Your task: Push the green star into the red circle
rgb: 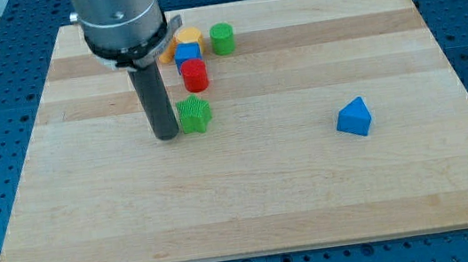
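Observation:
The green star [195, 115] lies on the wooden board [250, 192] left of centre. My tip [167, 136] stands right against the star's left side, at the view's left of it. The red circle [195, 75] is a short red cylinder just above the star, a small gap apart. The rod rises from the tip to the arm's grey housing [119, 20] at the view's top.
Above the red circle sit a blue cube [187, 53], a yellow block [188, 36], an orange block [168, 52] partly hidden by the arm, and a green cylinder [222, 38]. A blue triangle [355, 118] lies at the view's right.

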